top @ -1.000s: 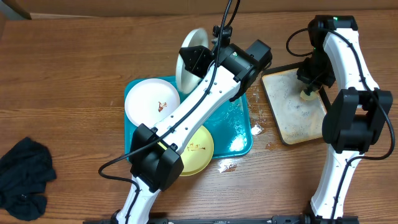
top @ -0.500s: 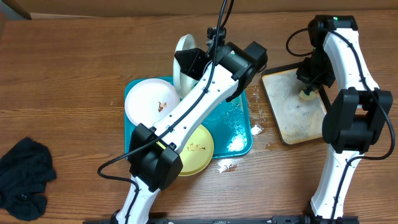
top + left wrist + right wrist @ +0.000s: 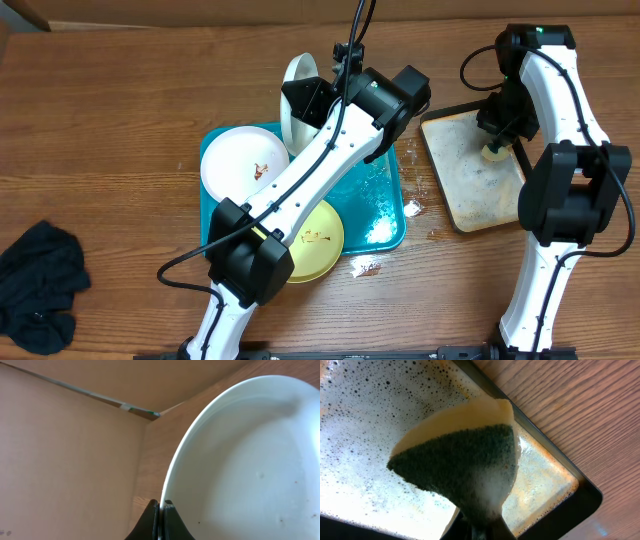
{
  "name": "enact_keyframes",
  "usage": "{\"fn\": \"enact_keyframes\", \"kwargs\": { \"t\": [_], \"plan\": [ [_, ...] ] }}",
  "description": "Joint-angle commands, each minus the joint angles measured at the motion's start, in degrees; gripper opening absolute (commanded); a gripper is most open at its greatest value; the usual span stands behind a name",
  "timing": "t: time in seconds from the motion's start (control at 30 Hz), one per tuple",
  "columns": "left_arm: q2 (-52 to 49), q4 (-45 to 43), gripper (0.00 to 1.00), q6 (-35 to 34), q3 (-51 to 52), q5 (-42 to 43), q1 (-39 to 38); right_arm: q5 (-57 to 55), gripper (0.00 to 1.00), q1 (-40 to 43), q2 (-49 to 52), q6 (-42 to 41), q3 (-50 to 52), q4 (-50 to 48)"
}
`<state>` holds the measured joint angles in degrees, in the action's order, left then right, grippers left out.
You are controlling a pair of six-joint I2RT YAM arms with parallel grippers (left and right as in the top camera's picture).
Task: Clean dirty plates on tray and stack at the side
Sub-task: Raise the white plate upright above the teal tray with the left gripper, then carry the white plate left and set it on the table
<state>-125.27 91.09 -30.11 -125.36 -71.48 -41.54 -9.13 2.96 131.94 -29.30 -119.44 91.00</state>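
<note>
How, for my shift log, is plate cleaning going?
Done: nothing stacked aside yet. In hand: left gripper grips one white plate by its rim; right gripper holds the sponge over the soapy tray. Left: a smeared white plate and yellow-green plate lie on the turquoise tray.

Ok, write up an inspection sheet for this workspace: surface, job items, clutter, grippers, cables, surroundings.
Surface: wooden table, with wet spots beside the turquoise tray.
Job's things: smeared white plate lies in the tray. The yellow-green plate, also smeared, overlaps the tray's near rim. The held white plate stands on edge near the tray's far end.
Clutter: dark cloth at the left; soapy tray at the right.
Grippers: left gripper shut on the held white plate's rim; right gripper shut on the sponge over the soapy tray.
Cables: black cable rises from the left arm; cable loop beside the right arm.
Surroundings: tan panel behind the table.
</note>
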Motion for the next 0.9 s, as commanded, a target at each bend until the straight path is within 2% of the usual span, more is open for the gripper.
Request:
{"fn": "enact_keyframes", "kwargs": {
  "t": [0.0,0.07,0.27,0.47,0.63,0.77,0.87],
  "plan": [
    [0.74,-0.28,0.04,-2.12,-0.76,3.34,0.46,0.2,0.04,0.11,-2.08,0.28,0.13,-0.07],
    [0.74,-1.11,0.04,-2.64,-0.76,9.38,1.7,0.22,0.04,0.11,-2.08,0.5,0.13,-0.04],
    [0.9,-5.11,0.04,-2.08,-0.76,36.28,7.93,0.22,0.04,0.11,-2.08,0.68,0.13,0.13],
    [2.36,-9.42,0.04,-0.66,-0.81,50.23,14.27,0.22,0.04,0.11,-2.08,0.7,0.13,0.13],
    [5.35,-15.06,0.04,4.04,-0.81,67.45,22.18,0.28,0.04,0.11,-2.08,0.9,0.13,0.11],
    [7.96,-16.26,0.04,5.75,-0.81,75.28,29.38,0.81,0.04,0.11,-2.08,1.55,0.13,0.11],
    [8.5,-14.84,0.04,6.16,-0.81,78.03,35.23,2.16,0.04,0.11,-2.08,2.64,0.13,0.02]
  ]
}}
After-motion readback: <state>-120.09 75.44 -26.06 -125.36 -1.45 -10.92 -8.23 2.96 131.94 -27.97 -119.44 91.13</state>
